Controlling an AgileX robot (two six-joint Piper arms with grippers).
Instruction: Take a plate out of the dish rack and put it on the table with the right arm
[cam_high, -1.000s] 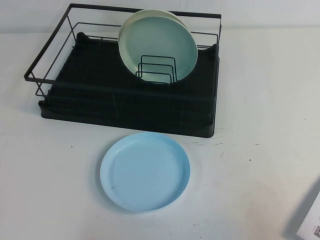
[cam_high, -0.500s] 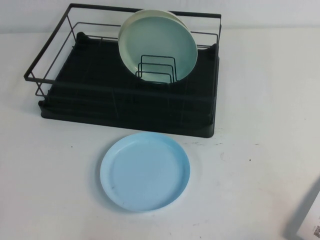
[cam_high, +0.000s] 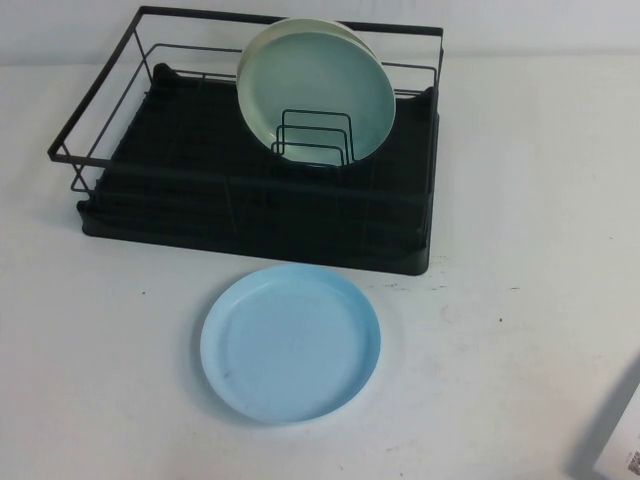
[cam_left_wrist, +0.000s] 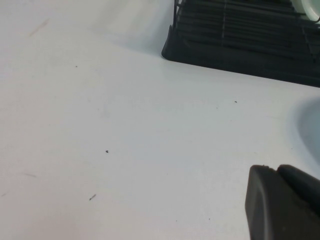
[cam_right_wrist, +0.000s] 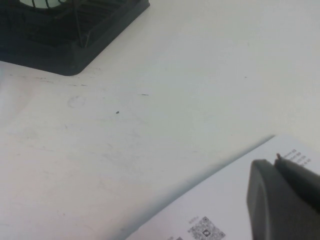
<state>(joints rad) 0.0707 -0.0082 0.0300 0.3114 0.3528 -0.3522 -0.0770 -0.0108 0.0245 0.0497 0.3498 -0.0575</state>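
Observation:
The light sky-blue plate (cam_high: 290, 342) lies flat on the white table (cam_high: 520, 230), just in front of the black dish rack (cam_high: 250, 215). Its edge shows faintly in the left wrist view (cam_left_wrist: 311, 125). Neither arm shows in the high view. My left gripper (cam_left_wrist: 277, 172) hangs over bare table to the left of the plate, with the rack's front corner (cam_left_wrist: 240, 45) ahead; its fingers are together and hold nothing. My right gripper (cam_right_wrist: 277, 162) hangs over the table's near right corner, fingers together and empty, with the rack's corner (cam_right_wrist: 65, 45) ahead.
A pale mint-green plate (cam_high: 320, 100) stands upright in the rack's wire dividers, with a cream plate (cam_high: 300, 30) behind it. A white printed sheet with a QR code (cam_right_wrist: 225, 205) lies under my right gripper and shows at the high view's bottom right (cam_high: 622, 445).

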